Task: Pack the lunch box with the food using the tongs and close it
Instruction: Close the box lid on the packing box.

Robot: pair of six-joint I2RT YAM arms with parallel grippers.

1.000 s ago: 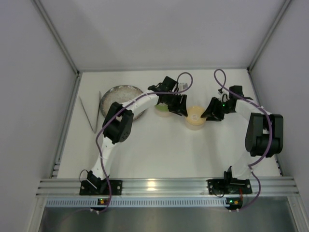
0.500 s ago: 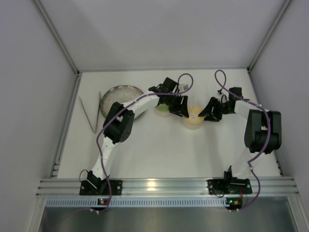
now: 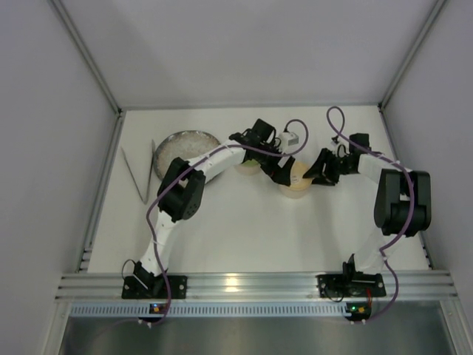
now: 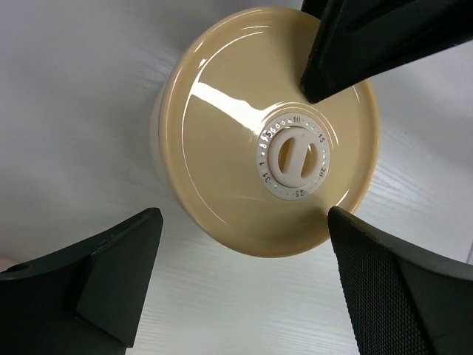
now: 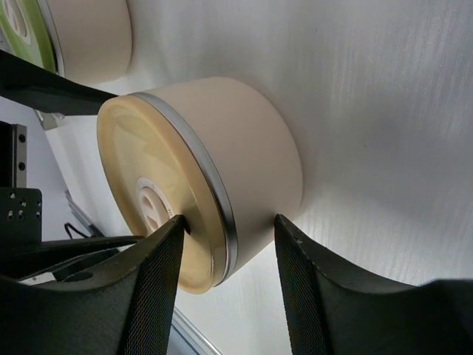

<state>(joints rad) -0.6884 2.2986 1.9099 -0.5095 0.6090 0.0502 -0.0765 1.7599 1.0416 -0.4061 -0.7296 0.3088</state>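
Observation:
The lunch box shows as two round tins. The tan-lidded tin (image 3: 296, 183) (image 4: 266, 133) (image 5: 222, 170) stands mid-table between both grippers. My left gripper (image 3: 283, 171) (image 4: 244, 285) hangs over its left edge, open wide, touching nothing. My right gripper (image 3: 313, 174) (image 5: 225, 285) grips the tin's right edge, one finger (image 4: 369, 37) on the lid and the other against the wall. The green-lidded tin (image 3: 247, 167) (image 5: 81, 37) sits just left, mostly under my left arm. The tongs (image 3: 140, 174) lie at far left. The food is hidden.
A wide speckled grey plate (image 3: 186, 144) sits at the back left, partly under the left arm. White walls close in the table on the left, back and right. An aluminium rail (image 3: 244, 285) runs along the near edge.
My left gripper has opened wide and let go of the tan lid, and its wrist has turned. The right gripper has stayed on the tan-lidded tin.

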